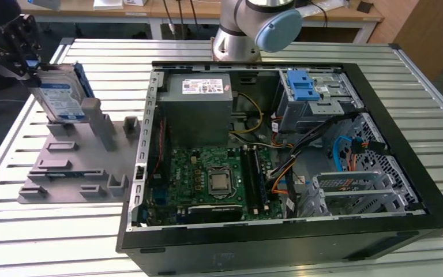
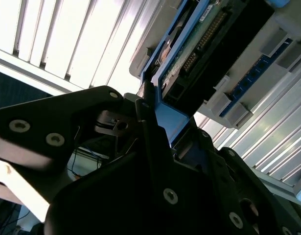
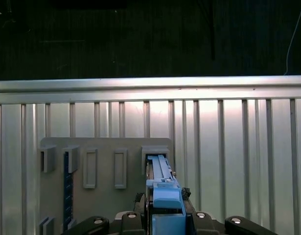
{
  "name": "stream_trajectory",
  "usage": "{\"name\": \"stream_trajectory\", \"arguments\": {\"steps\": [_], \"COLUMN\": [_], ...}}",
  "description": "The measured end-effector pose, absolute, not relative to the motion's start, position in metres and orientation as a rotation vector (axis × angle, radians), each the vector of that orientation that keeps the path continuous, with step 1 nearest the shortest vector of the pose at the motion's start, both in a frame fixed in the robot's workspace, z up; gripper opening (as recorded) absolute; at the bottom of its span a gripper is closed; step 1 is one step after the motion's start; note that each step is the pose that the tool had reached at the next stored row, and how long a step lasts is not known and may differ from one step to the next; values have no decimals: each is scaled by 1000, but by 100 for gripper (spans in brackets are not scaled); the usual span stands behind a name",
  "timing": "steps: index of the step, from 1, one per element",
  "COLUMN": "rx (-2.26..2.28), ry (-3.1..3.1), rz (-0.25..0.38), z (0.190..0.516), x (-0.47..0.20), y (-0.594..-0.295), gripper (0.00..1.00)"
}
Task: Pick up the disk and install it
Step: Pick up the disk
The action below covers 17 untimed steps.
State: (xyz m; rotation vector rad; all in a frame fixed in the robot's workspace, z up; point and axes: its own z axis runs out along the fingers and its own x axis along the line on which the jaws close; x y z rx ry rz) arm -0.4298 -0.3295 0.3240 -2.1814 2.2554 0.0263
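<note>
While clamped narrow on the disk [image 1: 58, 97], gripping its blue carrier bracket [image 3: 165, 200] between end effector [image 1: 30, 68] fingers [image 2: 149, 132]. Standing upright straight below end effector, lower edge at a slot of grey rack [image 1: 67, 167] on worktop [image 1: 52, 231]. Open computer case [image 1: 283, 245] well apart, off to one side.

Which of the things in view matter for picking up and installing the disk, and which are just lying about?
Job: disk, upright in the grey stand; gripper, closed on its blue frame; open computer case; drive cage with blue latch.
Just there: grey power supply box; circuit board; cables; slatted table.
</note>
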Motion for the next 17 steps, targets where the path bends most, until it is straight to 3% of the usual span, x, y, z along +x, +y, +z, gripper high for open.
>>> {"name": "stream_trajectory", "arguments": {"steps": [17], "rx": [-2181], "ry": [2255], "rz": [26], "z": [340], "x": [-430], "y": [-330], "gripper": [36]}}
